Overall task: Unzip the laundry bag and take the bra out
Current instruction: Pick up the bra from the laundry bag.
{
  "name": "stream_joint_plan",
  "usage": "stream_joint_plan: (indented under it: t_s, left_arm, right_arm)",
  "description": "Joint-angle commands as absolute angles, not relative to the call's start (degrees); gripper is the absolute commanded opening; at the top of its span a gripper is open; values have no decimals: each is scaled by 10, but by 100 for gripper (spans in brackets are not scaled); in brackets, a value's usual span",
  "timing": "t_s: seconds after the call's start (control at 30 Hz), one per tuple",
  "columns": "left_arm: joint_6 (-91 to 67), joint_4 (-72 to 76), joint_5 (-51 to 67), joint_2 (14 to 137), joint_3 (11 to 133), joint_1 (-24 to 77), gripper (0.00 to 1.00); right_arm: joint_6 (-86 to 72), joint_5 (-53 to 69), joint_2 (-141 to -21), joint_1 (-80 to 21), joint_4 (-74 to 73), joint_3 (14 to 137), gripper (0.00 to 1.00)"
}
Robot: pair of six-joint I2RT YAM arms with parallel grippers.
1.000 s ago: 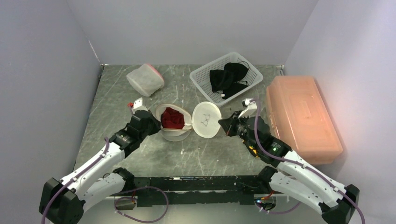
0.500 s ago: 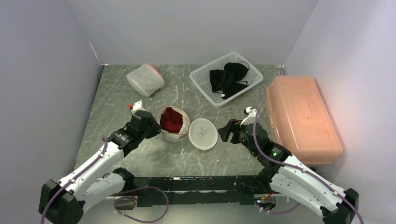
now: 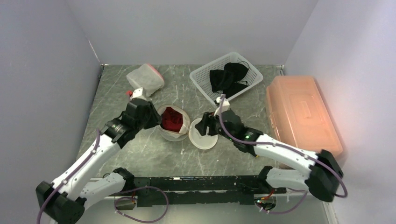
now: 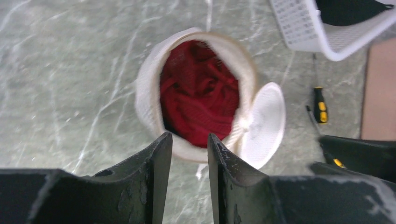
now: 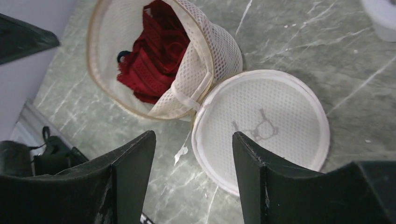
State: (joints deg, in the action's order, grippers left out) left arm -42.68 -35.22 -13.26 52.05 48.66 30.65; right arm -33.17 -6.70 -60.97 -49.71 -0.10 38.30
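Note:
The white mesh laundry bag (image 3: 164,133) lies unzipped on the table with its mouth open. Its round lid flap (image 3: 204,136) lies flat beside it, still joined at one edge. The red bra (image 3: 172,118) fills the bag's inside. My left gripper (image 3: 153,116) hovers at the bag's left rim, open by a narrow gap with nothing between the fingers. From the left wrist view the bra (image 4: 198,100) shows just past the left gripper (image 4: 189,137). My right gripper (image 3: 202,127) is open wide above the lid flap (image 5: 266,121), holding nothing; the bag (image 5: 210,56) and bra (image 5: 156,51) lie ahead of the right gripper (image 5: 194,135).
A white basket (image 3: 203,78) holding black garments stands at the back. An orange lidded box (image 3: 301,116) fills the right side. Another pale mesh bag (image 3: 144,79) sits at the back left. A screwdriver (image 4: 318,100) lies on the marble near the basket.
Both grippers have opened and let go of the bag and its flap. The flap has dropped flat onto the table. My right arm has swung left over it; the left has risen.

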Motion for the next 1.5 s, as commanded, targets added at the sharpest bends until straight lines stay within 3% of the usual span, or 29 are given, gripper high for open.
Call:
stream_joint_plan:
  t_s: [0.0,0.13,0.37,0.53,0.9,1.33,1.47]
  left_arm:
    - [-382,-314,-34,603,567,304,38]
    - [-380,-272,14,678,596,303,36]
    - [-416,-292,-31,731,549,270,36]
    - [-427,-286,-70,737,528,260,53]
    - [-421,-271,-90,761,539,254,67]
    - [-441,-296,-85,875,606,255,72]
    - [-442,-287,-80,895,605,256,63]
  right_arm:
    - [-347,-106,-694,-502,122,432,65]
    - [-353,-113,-773,-499,157,465,64]
    - [-360,-98,-831,-497,171,473,67]
    - [-351,-102,-848,-497,167,487,70]
    - [-331,-89,-901,-497,149,549,71]
    - [-337,-103,-838,-497,156,467,72]
    - [-342,-102,-814,-497,159,437,72]
